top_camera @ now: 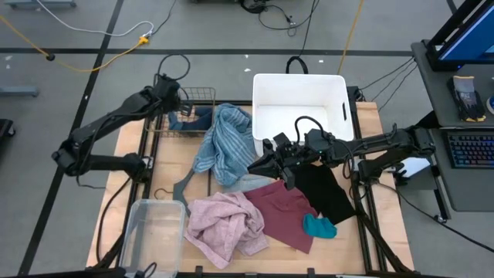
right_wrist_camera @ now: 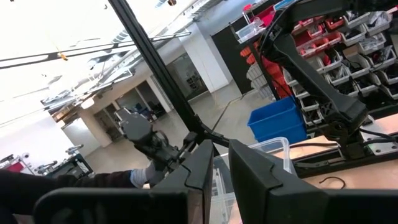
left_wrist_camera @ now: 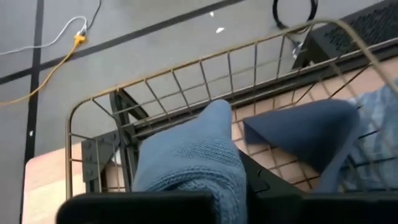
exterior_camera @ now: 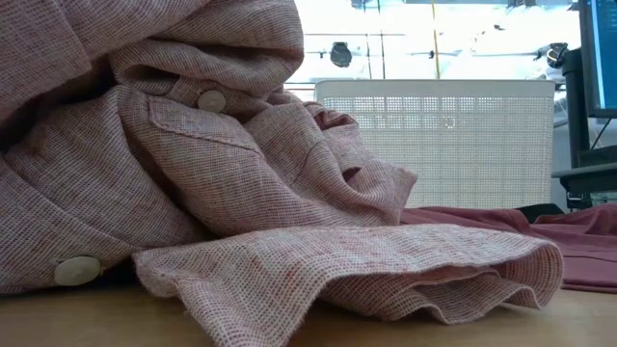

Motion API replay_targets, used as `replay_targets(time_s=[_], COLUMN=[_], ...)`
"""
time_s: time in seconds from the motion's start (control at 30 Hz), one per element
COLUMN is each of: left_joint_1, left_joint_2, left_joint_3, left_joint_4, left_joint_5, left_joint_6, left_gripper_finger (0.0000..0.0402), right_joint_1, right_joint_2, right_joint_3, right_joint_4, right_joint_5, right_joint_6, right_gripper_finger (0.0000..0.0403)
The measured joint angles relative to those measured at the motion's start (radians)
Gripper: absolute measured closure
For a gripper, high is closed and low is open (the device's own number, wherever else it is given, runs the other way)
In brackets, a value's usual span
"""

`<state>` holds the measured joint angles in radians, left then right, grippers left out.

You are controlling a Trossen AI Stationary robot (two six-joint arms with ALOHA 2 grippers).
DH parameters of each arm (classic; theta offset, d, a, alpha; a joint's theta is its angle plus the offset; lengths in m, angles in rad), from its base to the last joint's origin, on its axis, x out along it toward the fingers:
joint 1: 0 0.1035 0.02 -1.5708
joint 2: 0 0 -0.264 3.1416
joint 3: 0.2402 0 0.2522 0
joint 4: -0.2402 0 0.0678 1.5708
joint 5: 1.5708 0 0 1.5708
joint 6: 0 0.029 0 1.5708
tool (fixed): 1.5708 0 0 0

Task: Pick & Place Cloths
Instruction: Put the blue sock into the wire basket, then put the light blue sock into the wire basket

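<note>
My left gripper is over the wire basket at the table's far left, shut on a blue-grey knit piece. A navy piece lies on the basket's floor. The blue-striped towel lies beside the basket, with one end at its rim. The pink cloth, maroon cloth, teal piece and black shorts lie on the table. My right gripper hangs above the towel and maroon cloth. Its fingers are almost together, with nothing seen between them. My left gripper holds the knit piece with its fingers slanting down toward the table's far edge. The cloth and the gripper's own body hide the place of contact. The piece's free end bulges forward past the fingers, above the basket's floor.
A white bin stands at the far middle, right of the basket. A clear plastic container sits at the near left corner. A grey hanger lies between towel and pink cloth. The pink cloth fills the low view.
</note>
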<state>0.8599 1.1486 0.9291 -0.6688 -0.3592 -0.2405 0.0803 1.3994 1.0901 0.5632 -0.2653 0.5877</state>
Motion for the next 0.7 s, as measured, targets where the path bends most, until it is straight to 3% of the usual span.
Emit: replay_targets(time_s=[0.2, 0.53, 0.7], left_joint_1=[0.005, 0.005, 0.005], left_joint_2=[0.021, 0.019, -0.019], left_joint_3=[0.0, 0.0, 0.0], left_joint_4=[-0.02, -0.045, -0.056], left_joint_5=[0.047, 0.075, 0.163], left_joint_6=[0.022, 0.0, -0.001], left_gripper_finger=[0.0349, 0.0241, 0.0213], right_joint_1=[0.0, 0.0, 0.0], right_joint_2=[0.0, 0.0, -0.015], right_joint_3=[0.0, 0.0, 0.0], right_joint_4=[0.0, 0.0, 0.0], right_joint_5=[0.0, -0.001, -0.027], right_joint_6=[-0.001, 0.002, 0.0], right_gripper_finger=[0.0355, 0.0355, 0.0355])
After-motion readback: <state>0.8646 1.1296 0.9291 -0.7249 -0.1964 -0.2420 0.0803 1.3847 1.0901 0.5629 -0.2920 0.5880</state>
